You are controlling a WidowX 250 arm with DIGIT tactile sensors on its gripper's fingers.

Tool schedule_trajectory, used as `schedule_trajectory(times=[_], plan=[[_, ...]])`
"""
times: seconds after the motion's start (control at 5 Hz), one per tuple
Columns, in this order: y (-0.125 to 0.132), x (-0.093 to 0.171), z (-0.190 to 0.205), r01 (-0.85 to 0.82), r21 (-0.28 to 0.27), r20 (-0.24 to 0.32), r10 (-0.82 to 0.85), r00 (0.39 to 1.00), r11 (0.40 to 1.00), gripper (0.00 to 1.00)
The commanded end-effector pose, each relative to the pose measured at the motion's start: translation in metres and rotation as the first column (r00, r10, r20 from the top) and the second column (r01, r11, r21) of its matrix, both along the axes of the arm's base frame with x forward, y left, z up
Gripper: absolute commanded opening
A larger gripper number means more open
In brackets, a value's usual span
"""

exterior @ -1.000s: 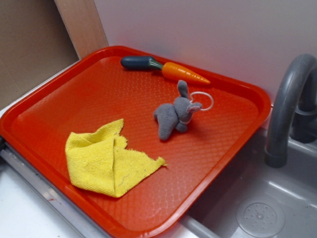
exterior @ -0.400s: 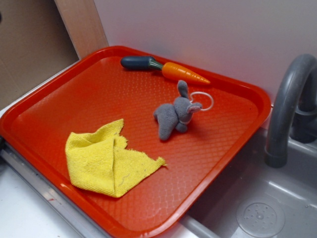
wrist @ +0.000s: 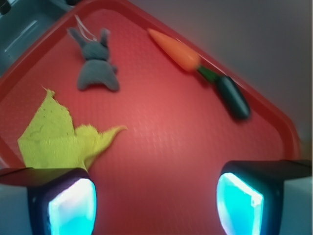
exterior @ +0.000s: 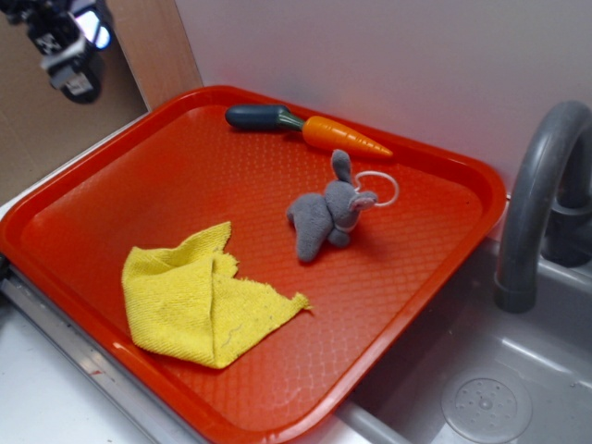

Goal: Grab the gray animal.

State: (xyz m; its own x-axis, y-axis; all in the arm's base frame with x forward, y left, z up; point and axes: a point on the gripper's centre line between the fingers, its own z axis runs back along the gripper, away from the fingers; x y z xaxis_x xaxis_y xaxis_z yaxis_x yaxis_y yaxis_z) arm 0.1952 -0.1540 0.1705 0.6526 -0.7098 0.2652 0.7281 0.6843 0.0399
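Now showing at the upper left corner, absent a moment ago: gripper (exterior: 69, 46), high above the red tray (exterior: 111, 194), fingers spread wide with nothing between. White wall behind, gray sink (exterior: 481, 388) and faucet (exterior: 536, 185) to the right. Yellow cloth (exterior: 199, 296) near the front; carrot (exterior: 310, 128) along the back rim; gray bunny (exterior: 328, 217) mid-tray, unobstructed.

Gripper (wrist: 155, 200) high up at far left corner in exterior view, partly out of frame. Wrist view: fingers (wrist: 62, 200) spread wide, nothing between them.
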Motion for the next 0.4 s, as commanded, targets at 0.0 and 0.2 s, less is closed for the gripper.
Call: schedule_trajectory(times=[0.0,0.2], plan=[[-0.082,0.019,-0.039,0.076,-0.025,-0.081,-0.078,0.994,0.997,1.00],[-0.105,0.034,-0.058,0.069,-0.080,-0.140,-0.080,0.987,0.994,1.00]])
